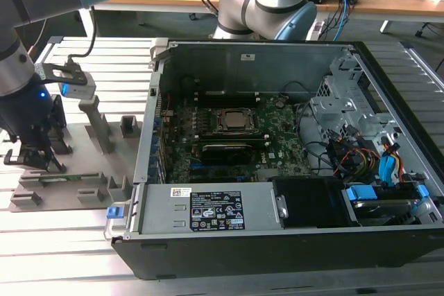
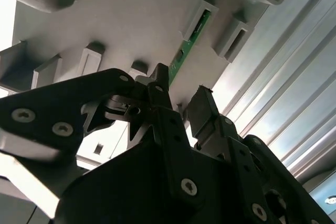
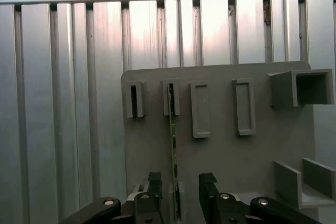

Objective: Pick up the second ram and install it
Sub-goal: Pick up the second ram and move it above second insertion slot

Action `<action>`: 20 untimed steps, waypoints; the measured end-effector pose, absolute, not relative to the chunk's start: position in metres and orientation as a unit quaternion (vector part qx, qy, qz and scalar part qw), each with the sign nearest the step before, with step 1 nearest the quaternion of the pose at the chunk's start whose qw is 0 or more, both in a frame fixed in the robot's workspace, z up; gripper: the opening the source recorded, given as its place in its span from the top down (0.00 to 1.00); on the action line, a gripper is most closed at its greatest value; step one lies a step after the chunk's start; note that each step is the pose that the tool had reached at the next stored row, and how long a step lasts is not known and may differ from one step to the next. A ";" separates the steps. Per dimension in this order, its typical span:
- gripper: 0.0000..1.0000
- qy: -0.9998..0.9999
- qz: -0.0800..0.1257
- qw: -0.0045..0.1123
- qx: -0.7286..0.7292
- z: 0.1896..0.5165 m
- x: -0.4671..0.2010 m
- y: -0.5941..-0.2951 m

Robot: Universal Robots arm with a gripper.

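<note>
Green, thin and long: the second ram, on edge in a slot of the grey holder tray. Not lifted yet. Over it the gripper, jaws apart, one dark finger on each side of the board, with a gap showing between the board and both. Nearer to one finger than to the other in the first wrist view.

Same straddle in the second wrist view: gripper down close to the tray, green edge of the ram running out from between the fingertips toward a raised slot block.

In the exterior view, gripper low over the tray at the exterior view's left, ram as a green strip along the tray's near side, close by the fingertips. Tray flat on the ribbed aluminium table. Right beside the tray, toward the exterior view's right, the open computer case with the large green motherboard inside.
</note>
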State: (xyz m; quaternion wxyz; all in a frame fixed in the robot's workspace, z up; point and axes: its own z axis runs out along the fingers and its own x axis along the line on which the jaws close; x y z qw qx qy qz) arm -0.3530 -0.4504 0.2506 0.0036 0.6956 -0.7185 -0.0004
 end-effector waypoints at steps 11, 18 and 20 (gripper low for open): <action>0.58 -0.718 0.000 0.004 0.696 0.240 -0.353 -0.450; 0.58 -0.718 0.000 0.004 0.696 0.235 -0.353 -0.450; 0.58 -0.718 0.000 0.004 0.696 0.233 -0.353 -0.450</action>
